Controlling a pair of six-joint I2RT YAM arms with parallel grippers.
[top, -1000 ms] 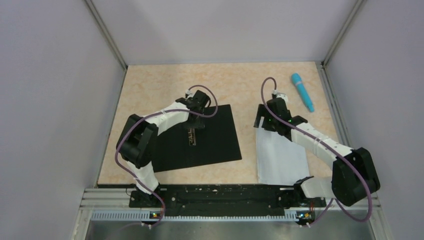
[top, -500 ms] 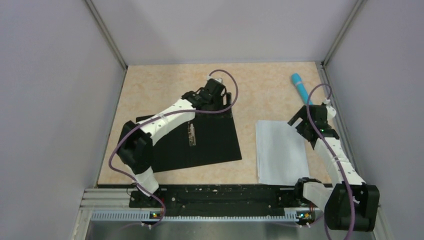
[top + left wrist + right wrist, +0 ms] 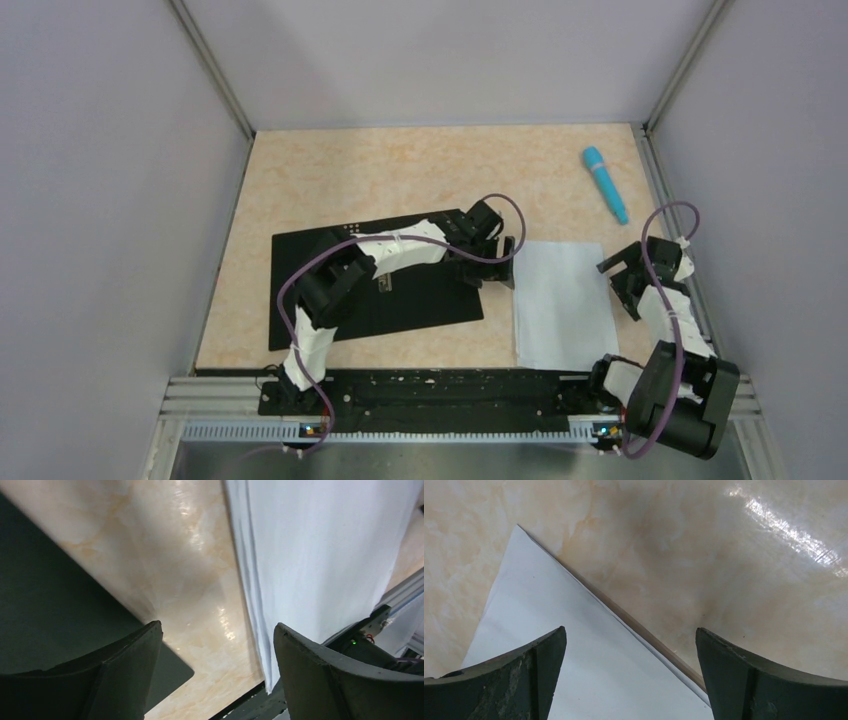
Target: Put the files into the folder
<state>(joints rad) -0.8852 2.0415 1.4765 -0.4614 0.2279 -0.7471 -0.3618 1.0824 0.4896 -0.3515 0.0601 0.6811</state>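
The files (image 3: pixel 562 305) are a thin stack of white sheets lying flat on the table at the right. The folder (image 3: pixel 400 300) lies open to their left, black inside up, and my left arm crosses it. My left gripper (image 3: pixel 508 265) hangs open and empty over the gap between the folder's right edge and the sheets' left edge. In the left wrist view the folder (image 3: pixel 45 595) and the files (image 3: pixel 325 545) flank that gripper (image 3: pixel 217 645). My right gripper (image 3: pixel 615 285) is open and empty at the sheets' right edge; in its wrist view it (image 3: pixel 631 640) straddles the files' (image 3: pixel 554 625) edge.
A blue flashlight-shaped object lies at the far right of the table. Metal frame rails (image 3: pixel 670 250) run close along the right side beside my right arm. The black base rail (image 3: pixel 440 390) borders the near edge.
My left arm swung from the folder's far edge to the gap beside the sheets, jaws widening. My right arm drew back off the sheets to their right edge and opened wider.
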